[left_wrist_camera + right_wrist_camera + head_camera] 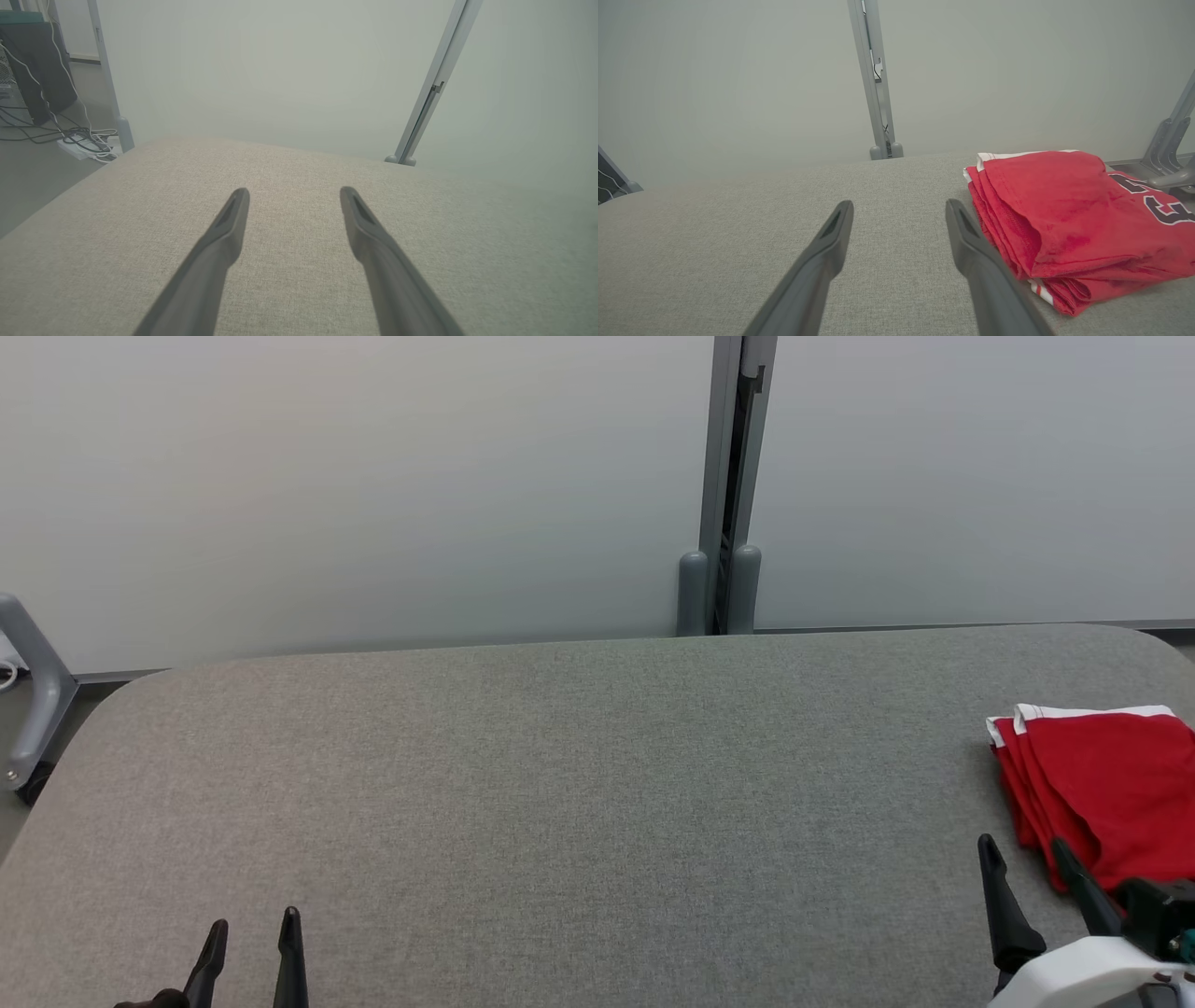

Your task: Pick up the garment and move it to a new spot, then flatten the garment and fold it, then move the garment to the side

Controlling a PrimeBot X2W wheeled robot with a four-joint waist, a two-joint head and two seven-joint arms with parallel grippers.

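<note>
The garment (1106, 789) is a red jersey with white trim, folded into a stack at the right edge of the grey table (560, 784). In the right wrist view the garment (1069, 219) shows dark numerals on its far right part. My right gripper (1022, 854) is open just left of the stack, its right finger alongside the garment's near left edge, nothing between the jaws. In its own view the right gripper (899, 207) points over bare table. My left gripper (252, 929) is open at the lower left, far from the garment. The left gripper (294, 193) hovers over bare fabric.
Pale partition panels (373, 485) stand behind the table, joined at a grey post (728, 523). A grey frame leg (33, 700) stands off the table's left corner. Cables and a power strip (79, 140) lie on the floor at the left. A grey bracket (1169, 149) sits behind the garment.
</note>
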